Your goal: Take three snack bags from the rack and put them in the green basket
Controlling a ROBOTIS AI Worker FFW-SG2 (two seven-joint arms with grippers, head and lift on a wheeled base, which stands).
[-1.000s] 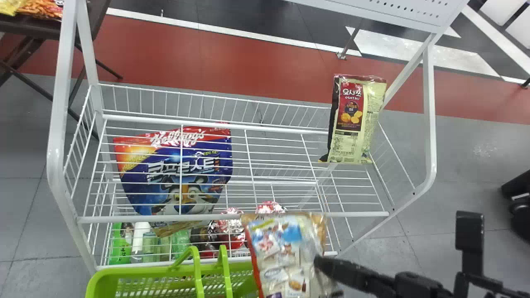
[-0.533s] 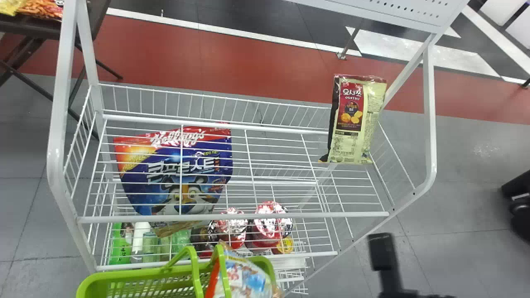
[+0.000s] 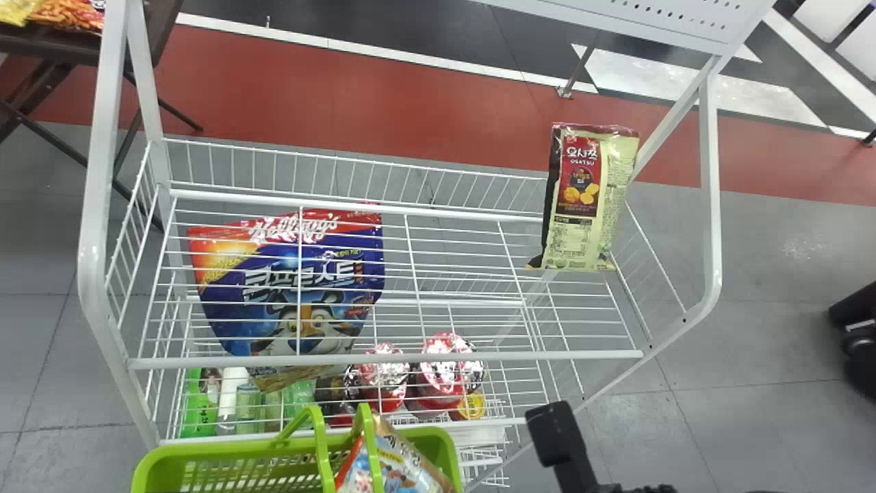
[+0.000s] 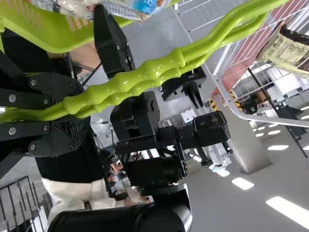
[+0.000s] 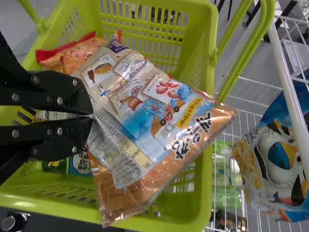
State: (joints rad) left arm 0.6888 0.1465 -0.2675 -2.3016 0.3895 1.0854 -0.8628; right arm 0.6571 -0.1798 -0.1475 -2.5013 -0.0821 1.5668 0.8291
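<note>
Where your right claw (image 5: 91, 115) works, its fingers are pinched nearly together on a printed snack bag (image 5: 159, 111), creasing the film at the tips. You have that bag over the mouth of the green basket (image 3: 191, 448), lying at a slant above an orange bag with a red edge (image 5: 72, 53) inside, and one end of it reaches past the rim on the rack side. Your left claw (image 4: 84, 113) is closed around the basket handles (image 4: 140, 77), both of them running between its fingers. On the rack (image 3: 383, 357) ahead of you, a cream-and-red snack bag (image 3: 585, 205) stands at the right of the upper shelf, and a big blue cereal bag (image 3: 294, 281) leans back at the left of the shelf below. Below them you have red-and-white lidded cups (image 3: 441, 370) and, farther left, green bottles (image 3: 250, 404). Beyond the rack, at the far left, more packets (image 3: 65, 17) lie on a dark tabletop (image 3: 41, 48).
</note>
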